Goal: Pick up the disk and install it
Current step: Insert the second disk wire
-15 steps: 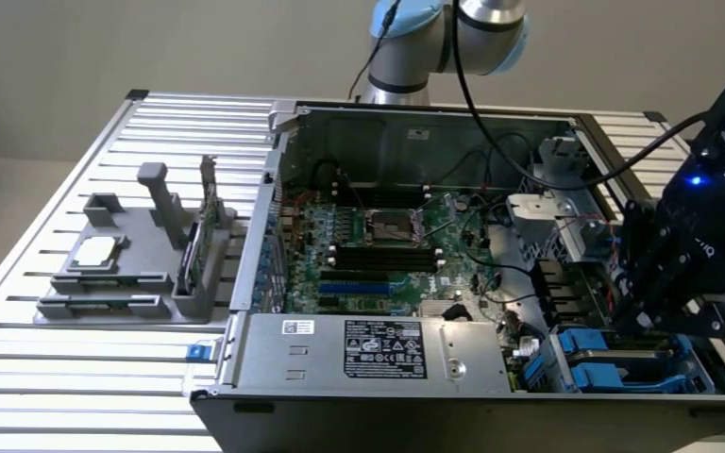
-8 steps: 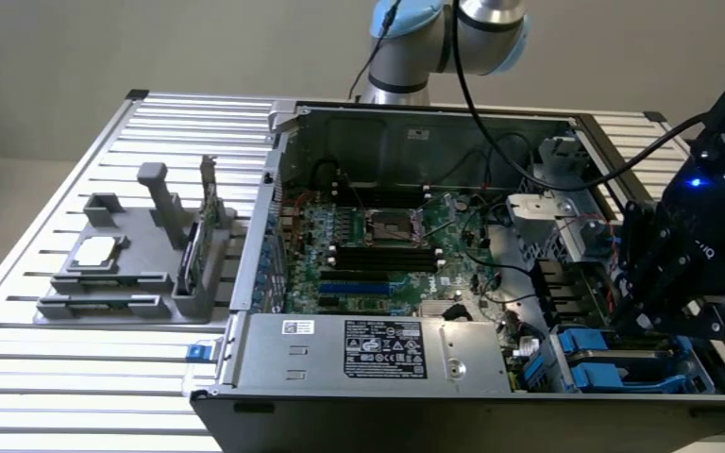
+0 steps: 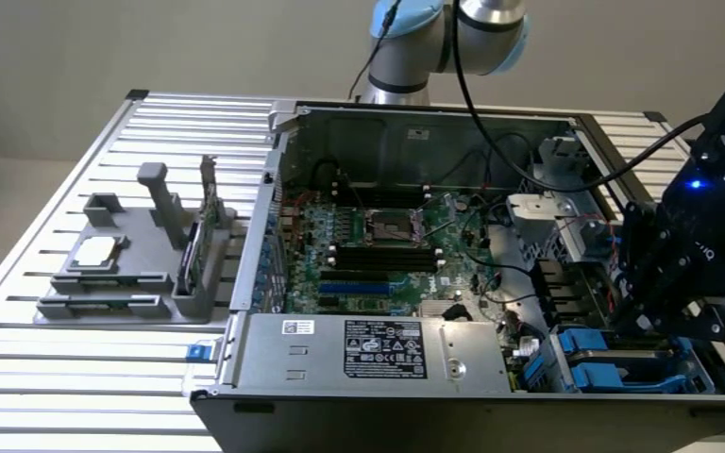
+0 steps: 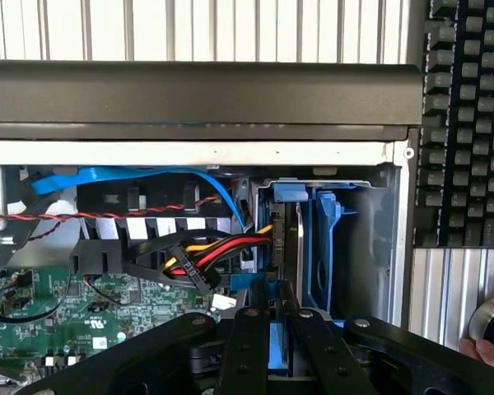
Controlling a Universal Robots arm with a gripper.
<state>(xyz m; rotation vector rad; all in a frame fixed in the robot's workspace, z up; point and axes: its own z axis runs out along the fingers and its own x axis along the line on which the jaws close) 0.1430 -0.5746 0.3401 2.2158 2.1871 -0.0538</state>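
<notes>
The gripper [image 4: 269, 346] hangs over the drive bay corner of the open computer case [image 3: 268, 203], at the exterior view's right end of the case, near its front edge. Its two black fingers [image 4: 245, 350] stand narrow, pinched on the blue edge of the disk [image 4: 273, 350], which sits between them and reaches down toward the bay. In the exterior view the gripper [image 3: 665, 316] is a dark block with a small blue light, just above the blue drive carriers [image 3: 596, 359] in that corner of the case.

Inside the case, beside the bay, another blue carrier [image 4: 325, 239] stands upright in its slot. A bundle of red, yellow and black wires [image 4: 206, 259] runs toward the bay, and a blue flat cable [image 4: 132, 177] curves above them. The green main board [image 3: 376, 250] fills the middle of the case, and the power supply box [image 3: 376, 349] with a white label lies along the front edge of the case.

Outside the case, to the exterior view's left, a grey parts holder [image 3: 124, 264] rests on the slatted metal table [image 3: 35, 368]. A keyboard [image 4: 469, 123] lies beyond the case wall, and a person's fingers [image 4: 490, 341] rest on a round knob near it.
</notes>
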